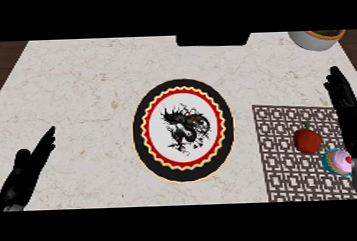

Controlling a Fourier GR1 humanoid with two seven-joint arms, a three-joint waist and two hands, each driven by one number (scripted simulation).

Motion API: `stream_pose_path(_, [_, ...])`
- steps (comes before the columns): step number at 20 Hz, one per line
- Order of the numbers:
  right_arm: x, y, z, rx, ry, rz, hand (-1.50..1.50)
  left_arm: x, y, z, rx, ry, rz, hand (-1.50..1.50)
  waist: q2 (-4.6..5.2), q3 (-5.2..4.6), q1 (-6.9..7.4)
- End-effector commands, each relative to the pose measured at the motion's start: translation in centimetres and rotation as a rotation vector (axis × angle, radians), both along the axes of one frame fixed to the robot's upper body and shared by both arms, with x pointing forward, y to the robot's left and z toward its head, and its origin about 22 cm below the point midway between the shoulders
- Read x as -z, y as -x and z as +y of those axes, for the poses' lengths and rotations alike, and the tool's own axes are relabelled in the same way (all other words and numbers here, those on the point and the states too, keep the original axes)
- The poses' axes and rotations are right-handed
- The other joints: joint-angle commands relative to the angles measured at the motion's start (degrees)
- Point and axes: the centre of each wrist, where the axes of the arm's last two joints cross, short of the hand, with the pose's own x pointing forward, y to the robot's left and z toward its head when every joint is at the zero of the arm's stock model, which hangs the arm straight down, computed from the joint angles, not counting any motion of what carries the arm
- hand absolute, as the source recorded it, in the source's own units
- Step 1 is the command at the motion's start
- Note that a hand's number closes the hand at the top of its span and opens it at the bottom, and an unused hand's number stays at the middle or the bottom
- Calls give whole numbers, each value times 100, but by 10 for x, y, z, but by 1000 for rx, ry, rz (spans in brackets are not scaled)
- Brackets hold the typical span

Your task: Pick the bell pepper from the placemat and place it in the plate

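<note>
No lettering, numbers, labels or brand marks can be read anywhere on the counter. The plate (183, 130) at centre bears only a black dragon figure inside a red and yellow scalloped ring, without words.

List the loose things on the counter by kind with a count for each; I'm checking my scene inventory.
Plates: 1, the dragon-patterned plate
Placemats: 1, the placemat
Bell peppers: 1, the red bell pepper
Cupcakes: 1, the cupcake
Bowls: 1, the bowl, cut by the top edge
Black objects: 1, the black object, cut by the top edge
Total: 6
</note>
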Motion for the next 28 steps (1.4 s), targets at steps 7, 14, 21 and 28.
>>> stream_pose_path(7, [28,-5,-65,394,393,175,150,-28,-40,-38,122,155,-312,0,223,-112,63])
stream_pose_path(14, [85,-41,67,796,139,-200,-150,-12,-37,-37,137,234,-354,0,-18,141,88])
stream_pose_path(21, [110,-21,84,927,265,-196,-150,6,-28,-36,120,221,-334,0,-78,120,-83])
stream_pose_path(28, [110,-8,59,910,356,151,-150,5,-26,-28,98,224,-356,0,-123,88,-149])
